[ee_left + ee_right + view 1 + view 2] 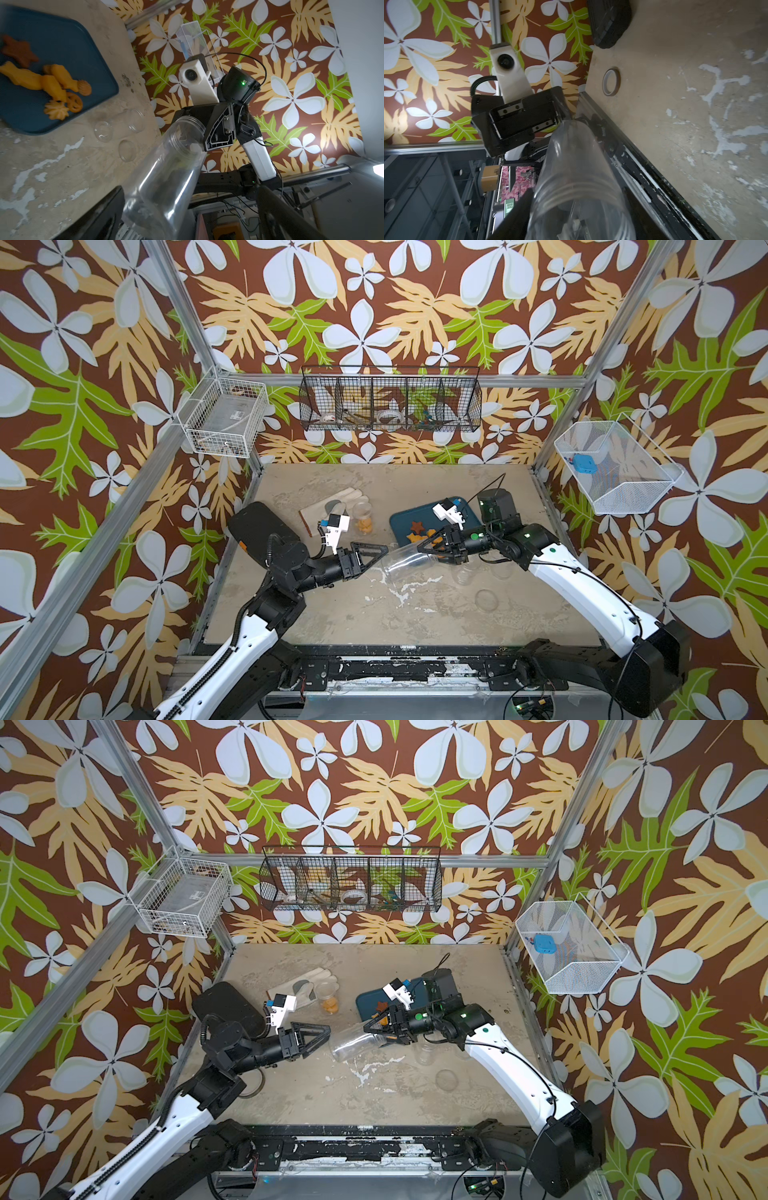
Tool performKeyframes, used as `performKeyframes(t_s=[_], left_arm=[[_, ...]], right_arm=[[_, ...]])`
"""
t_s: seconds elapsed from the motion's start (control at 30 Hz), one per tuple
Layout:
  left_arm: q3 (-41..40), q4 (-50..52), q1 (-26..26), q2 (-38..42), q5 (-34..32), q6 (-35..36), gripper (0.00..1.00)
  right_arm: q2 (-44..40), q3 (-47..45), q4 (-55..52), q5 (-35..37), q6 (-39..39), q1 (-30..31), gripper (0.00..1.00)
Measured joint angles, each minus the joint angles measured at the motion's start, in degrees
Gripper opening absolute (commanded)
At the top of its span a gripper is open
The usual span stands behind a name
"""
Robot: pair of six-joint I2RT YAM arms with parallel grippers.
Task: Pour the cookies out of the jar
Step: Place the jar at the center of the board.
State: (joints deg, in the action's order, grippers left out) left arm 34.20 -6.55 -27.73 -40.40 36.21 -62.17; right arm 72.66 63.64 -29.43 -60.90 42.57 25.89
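pour looks finished: jar empty, cookies on the tray

the clear jar (409,564) is held roughly level just beside the blue tray (405,516), mouth end toward it, and looks empty. the cookies (56,87) lie clustered on the tray. the right gripper (428,553) is clamped on the jar's neck. the left gripper (384,551) stands with jaws apart at the base end, away from the tray, gripping nothing. next, as i judge it, the right arm alone must carry the jar and set it down steadily beside the tray.

A pale glove (353,494) lies flat; a tape roll (618,83) sits well apart.
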Motion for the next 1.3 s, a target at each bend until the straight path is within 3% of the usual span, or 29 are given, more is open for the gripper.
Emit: performKeyframes(t_s=[0.13,0.23,0.37,0.6,0.77,1.03,1.3], left_arm=[[2.8,16.0,1.4,3.0,-9.6,5.1,1.0],[3.2,23.1,1.4,3.7,-12.5,7.0,1.0],[3.5,27.5,1.4,3.4,-14.1,8.5,1.0],[5.3,29.9,1.4,2.1,-14.5,11.5,1.0],[5.6,31.2,1.4,1.3,-14.5,13.2,1.0],[5.5,31.6,1.4,1.4,-14.3,13.8,1.0],[5.3,31.6,1.4,2.0,-14.3,14.3,1.0]], right_arm=[[2.8,3.6,-9.7,11.1,-9.5,0.5,0.52],[3.5,4.2,-13.8,21.5,-14.6,2.2,0.52],[4.0,3.8,-15.1,33.9,-18.5,6.4,0.52],[4.9,0.3,-14.2,49.4,-22.0,10.1,0.51],[6.1,-0.8,-13.5,56.3,-24.0,11.9,0.51],[8.6,-2.9,-12.5,61.3,-26.1,13.7,0.51],[10.0,-3.3,-11.4,62.0,-26.6,13.9,0.72]])
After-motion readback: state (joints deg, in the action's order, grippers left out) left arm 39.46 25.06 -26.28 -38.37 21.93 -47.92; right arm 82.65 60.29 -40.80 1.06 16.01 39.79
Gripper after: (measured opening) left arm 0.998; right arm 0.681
